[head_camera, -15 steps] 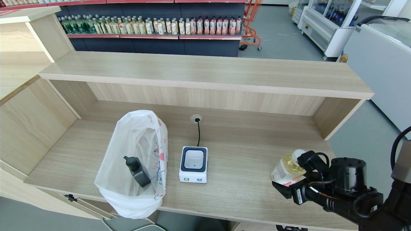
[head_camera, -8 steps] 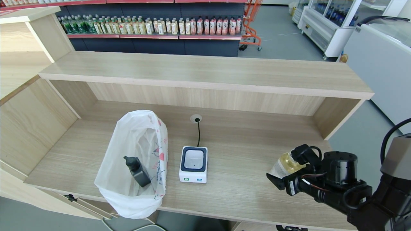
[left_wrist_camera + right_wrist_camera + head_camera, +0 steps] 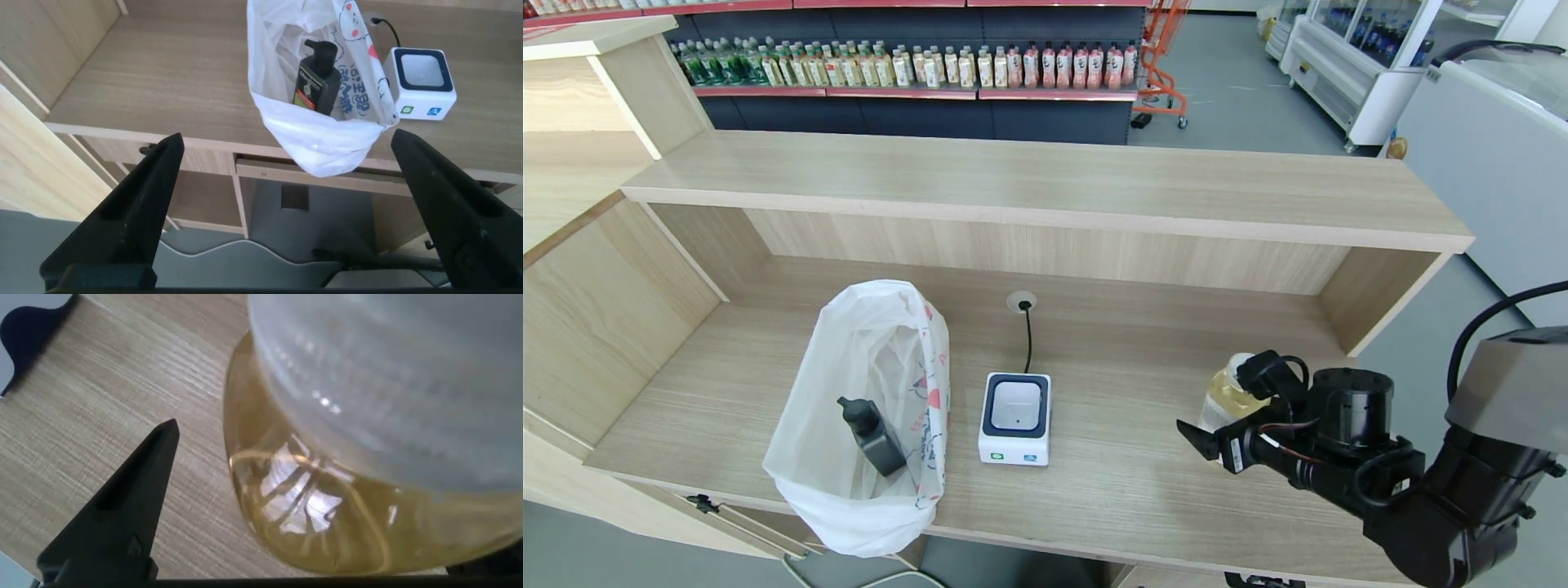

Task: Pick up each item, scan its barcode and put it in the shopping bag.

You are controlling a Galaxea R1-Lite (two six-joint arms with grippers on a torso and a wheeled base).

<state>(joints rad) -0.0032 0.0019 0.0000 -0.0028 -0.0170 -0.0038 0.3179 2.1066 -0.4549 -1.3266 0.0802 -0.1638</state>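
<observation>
Head view: right claw open around tilted oil bottle, front-right of counter. Left claw spread wide, off the front edge by shopping bag. The bag overhangs front-left edge, black bottle inside. Scanner just beside it. Beyond: raised ledge, drink shelves, freezers.

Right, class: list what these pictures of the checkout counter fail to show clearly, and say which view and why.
- The clear plastic bottle of yellow oil: head view, the right gripper covers its lower body; its barcode cannot be made out.
- Same bottle, right wrist view: too close, blurred, cut off by the edges.
- The black pump bottle: left wrist view, its bottom is hidden by the front wall of the white plastic shopping bag.
</observation>
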